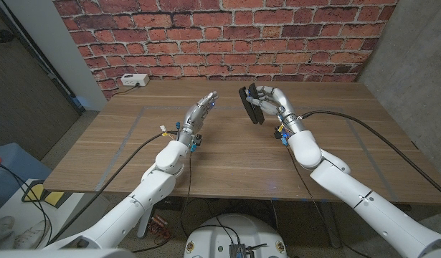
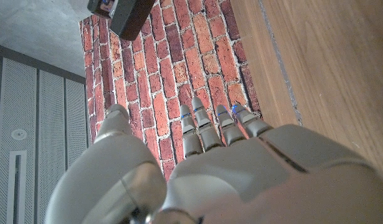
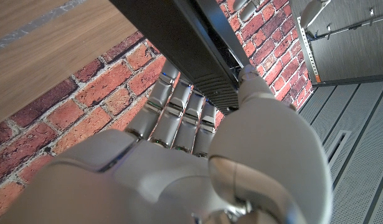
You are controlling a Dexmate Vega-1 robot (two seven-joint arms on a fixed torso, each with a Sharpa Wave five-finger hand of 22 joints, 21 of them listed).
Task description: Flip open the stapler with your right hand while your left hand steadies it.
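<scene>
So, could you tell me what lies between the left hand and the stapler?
Nothing: in the head view, only bare table separates the left hand from the stapler, which the right hand holds.

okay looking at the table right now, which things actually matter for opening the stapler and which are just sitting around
Part of the job:
black stapler, held up off the table in the right hand
left hand, fingers apart, holding nothing, apart from the stapler

Just lying about:
white box with a cable at the far left edge of the wooden table
</scene>
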